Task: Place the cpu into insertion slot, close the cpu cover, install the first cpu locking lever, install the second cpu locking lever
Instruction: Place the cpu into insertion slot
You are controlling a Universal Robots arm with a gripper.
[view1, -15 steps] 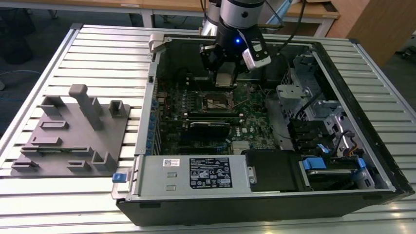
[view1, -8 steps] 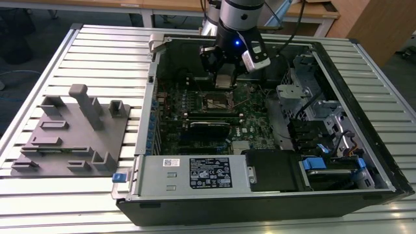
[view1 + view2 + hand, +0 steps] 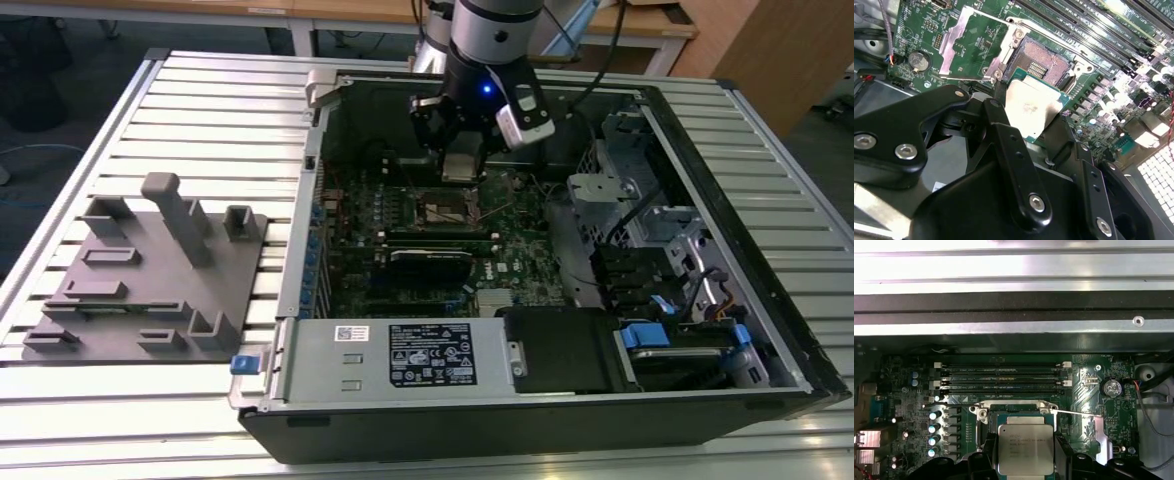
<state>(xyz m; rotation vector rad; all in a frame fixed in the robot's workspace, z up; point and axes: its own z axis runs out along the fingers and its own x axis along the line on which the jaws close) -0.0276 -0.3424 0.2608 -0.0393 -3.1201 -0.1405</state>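
"Silver-tan metal in the tool: is that the cpu?"

"Yes. The tool is drawn in narrow on it, a black finger against each of two opposite edges. The metal top faces the wrist cameras."

"Which way does the insertion slot lie from it?"

"Just beneath and a little ahead, and apart from the chip, so nothing touches. In the first wrist view the chip covers the slot's nearer part. Its edges run about parallel to the slot's silver rim. The chip is square, so it has no long axis to speak of. Whether it hangs quite level, I cannot tell."

"And the cpu cover?"

"Swung open, lying back beside the slot toward the coin battery, so the dark pin field is bare. A thin wire lever sticks out sideways from the rim; unlatched, I judge."

"What carries it all?"

"The slot sits near the middle of the green motherboard. That lies inside an open computer case, set toward the tabletop edge on the exterior view's right. The tabletop is ribbed aluminium. A grey fixture plate lies near the edge on the exterior view's left, well apart. Wooden desks stand behind."
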